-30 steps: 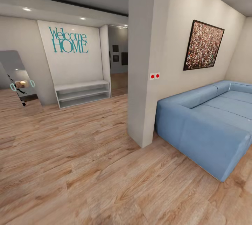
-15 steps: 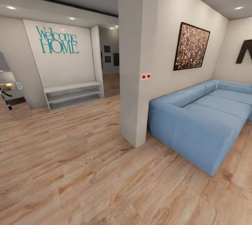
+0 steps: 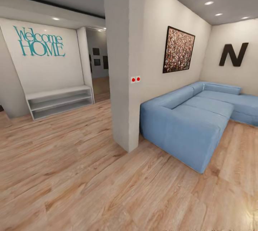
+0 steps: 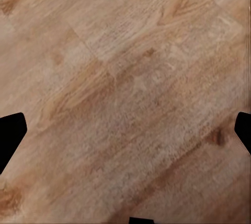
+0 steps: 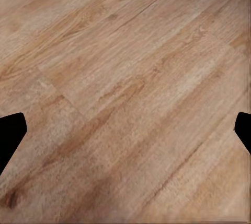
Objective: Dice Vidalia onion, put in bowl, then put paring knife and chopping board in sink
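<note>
Two grippers, left [image 4: 125,130] and right [image 5: 125,130], hang over bare wood floor [image 3: 89,188], jaws spread wide, grasping nothing. Ahead stands a wall pillar [image 3: 123,80] with a blue sofa [image 3: 186,123] beside it; farther off, a white shelf [image 3: 59,100]. No kitchen, onion or sink is visible. Risk, as I judge it: my base clips the pillar corner or sofa while turning.

The left wrist view looks down on a wooden floor [image 4: 130,93] — pale brown planks with darker grain streaks and a few knots, their seams running on a slant. The left pincer [image 4: 125,135] shows as two black fingertips [image 4: 10,135] at opposite edges — spread wide, with bare floor between them.
</note>
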Tool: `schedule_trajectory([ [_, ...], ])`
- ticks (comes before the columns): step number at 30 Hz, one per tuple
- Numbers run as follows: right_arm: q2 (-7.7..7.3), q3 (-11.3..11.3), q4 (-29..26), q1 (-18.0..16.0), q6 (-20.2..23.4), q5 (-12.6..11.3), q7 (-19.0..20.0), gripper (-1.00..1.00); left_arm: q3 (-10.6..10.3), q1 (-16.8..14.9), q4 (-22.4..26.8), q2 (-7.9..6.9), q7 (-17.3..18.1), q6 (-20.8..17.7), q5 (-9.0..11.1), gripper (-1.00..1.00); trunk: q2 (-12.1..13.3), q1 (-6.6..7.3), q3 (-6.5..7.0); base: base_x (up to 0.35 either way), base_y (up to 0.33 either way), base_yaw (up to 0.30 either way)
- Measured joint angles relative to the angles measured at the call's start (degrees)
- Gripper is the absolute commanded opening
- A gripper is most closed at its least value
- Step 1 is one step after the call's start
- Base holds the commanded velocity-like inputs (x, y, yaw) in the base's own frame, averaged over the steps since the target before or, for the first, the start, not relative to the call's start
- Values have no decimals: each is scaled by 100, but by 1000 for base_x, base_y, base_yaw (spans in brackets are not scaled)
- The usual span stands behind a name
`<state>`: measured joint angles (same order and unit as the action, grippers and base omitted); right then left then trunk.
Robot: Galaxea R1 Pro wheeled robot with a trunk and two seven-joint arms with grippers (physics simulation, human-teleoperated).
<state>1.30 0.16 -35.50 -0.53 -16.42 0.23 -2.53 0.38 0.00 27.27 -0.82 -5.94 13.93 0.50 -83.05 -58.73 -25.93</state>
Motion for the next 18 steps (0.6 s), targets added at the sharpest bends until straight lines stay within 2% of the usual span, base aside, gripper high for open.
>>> schedule_trajectory([
  [18,0,-1,46,-2,3,-1,0,100,21,0,4,11,-17,0,6,100,0,0,40,0,0,-238],
])
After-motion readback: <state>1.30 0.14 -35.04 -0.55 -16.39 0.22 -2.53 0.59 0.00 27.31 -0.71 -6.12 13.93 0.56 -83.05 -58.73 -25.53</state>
